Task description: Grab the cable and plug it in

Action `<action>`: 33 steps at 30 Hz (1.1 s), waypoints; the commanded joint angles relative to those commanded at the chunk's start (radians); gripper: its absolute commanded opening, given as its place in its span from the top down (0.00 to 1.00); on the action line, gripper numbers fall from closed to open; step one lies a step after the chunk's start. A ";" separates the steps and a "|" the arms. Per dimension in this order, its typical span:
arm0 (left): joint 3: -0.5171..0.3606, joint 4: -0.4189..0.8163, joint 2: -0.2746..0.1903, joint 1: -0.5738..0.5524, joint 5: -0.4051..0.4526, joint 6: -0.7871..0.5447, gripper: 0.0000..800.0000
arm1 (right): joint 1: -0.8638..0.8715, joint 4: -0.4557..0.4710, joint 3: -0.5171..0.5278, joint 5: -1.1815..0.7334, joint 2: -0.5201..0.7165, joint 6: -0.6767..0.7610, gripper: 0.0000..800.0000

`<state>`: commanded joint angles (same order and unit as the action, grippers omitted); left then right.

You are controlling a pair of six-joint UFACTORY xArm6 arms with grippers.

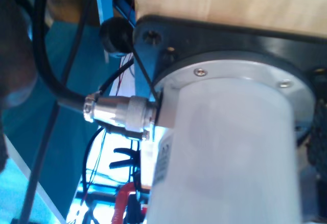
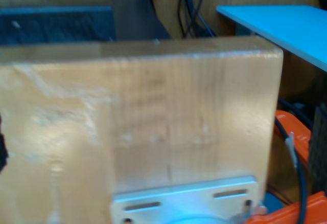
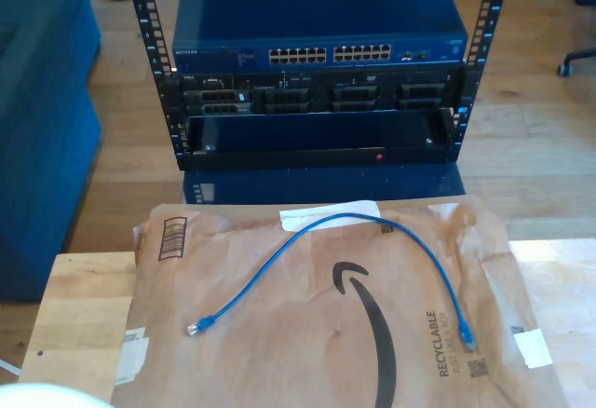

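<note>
Cable first: the thin bright blue ethernet cable arcs untouched across the brown paper mailer at the exterior view's centre, so grasp just behind a clear plug, with both grippers' jaws already open.

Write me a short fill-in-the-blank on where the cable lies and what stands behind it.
1. The cable is coloured ____.
2. It lies on a flattened brown ____ mailer.
3. Behind the table, a rack holds a network ____ with rows of ports.
4. Both cable plugs lie ____, in no port.

Missing words: blue; paper; switch; loose
</note>
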<state>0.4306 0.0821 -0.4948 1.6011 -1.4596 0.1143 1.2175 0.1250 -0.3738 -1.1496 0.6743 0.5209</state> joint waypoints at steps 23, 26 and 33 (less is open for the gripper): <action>0.126 -0.206 0.002 -0.756 -0.069 0.769 0.00 | -1.336 -0.011 -0.222 -0.157 -0.043 1.135 0.00; 0.157 -0.241 0.005 -0.806 -0.069 0.816 0.00 | -1.493 -0.012 -0.304 -0.157 -0.117 1.238 0.00; 0.226 -0.367 0.008 -0.919 -0.121 0.904 0.00 | -1.666 -0.107 -0.448 -0.152 -0.298 1.353 0.00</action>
<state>0.6561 -0.2846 -0.4872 0.6820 -1.5808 1.0180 -0.4488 0.0176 -0.8218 -1.3015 0.3767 1.8742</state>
